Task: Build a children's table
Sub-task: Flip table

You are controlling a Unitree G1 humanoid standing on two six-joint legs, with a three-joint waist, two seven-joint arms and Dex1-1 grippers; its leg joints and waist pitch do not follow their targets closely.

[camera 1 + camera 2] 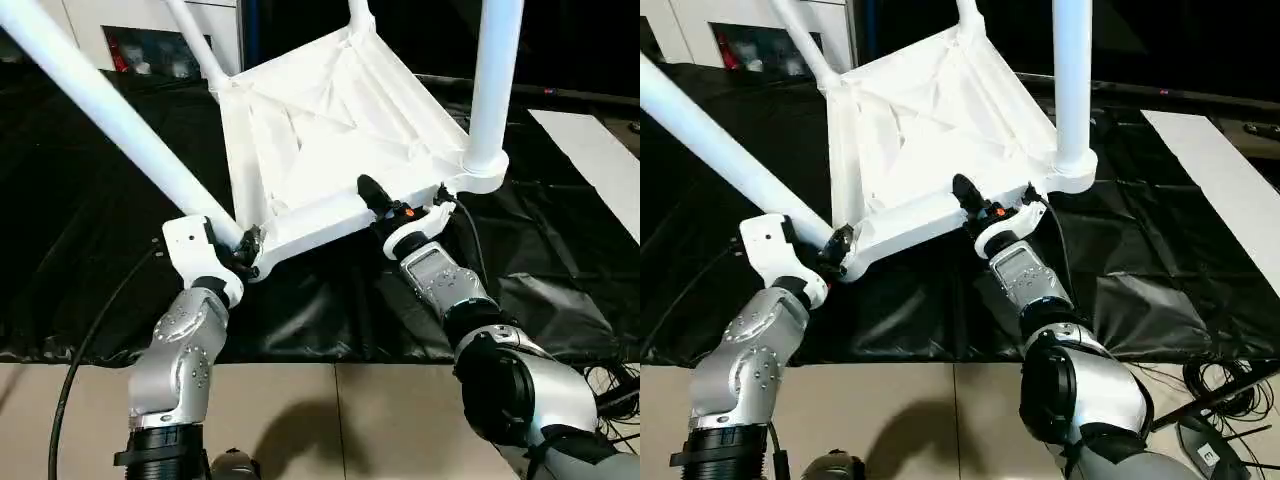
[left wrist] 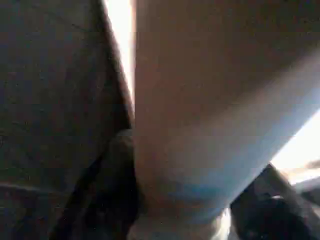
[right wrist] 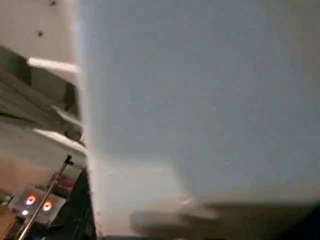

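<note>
The children's table stands tilted with its ribbed underside [image 1: 330,130] facing me. Legs are set in its corner sockets: one long leg [image 1: 110,110] slants up to the left, one [image 1: 492,80] rises at the right, and two more [image 1: 195,40] stand at the far corners. My left gripper [image 1: 245,250] is shut on the base of the left leg at the near-left corner; the left wrist view shows a dark finger [image 2: 115,190] on each side of that leg [image 2: 200,125]. My right gripper [image 1: 385,205] holds the near rim, one black finger [image 1: 370,190] lying over the rim's inner side.
A crinkled black sheet [image 1: 330,300] covers the work surface under the table. A plain flat white board [image 1: 600,160] lies at the right. A white glass-door cabinet [image 1: 150,40] stands at the back left. Cables [image 1: 1230,380] coil at the lower right on the tan floor [image 1: 340,420].
</note>
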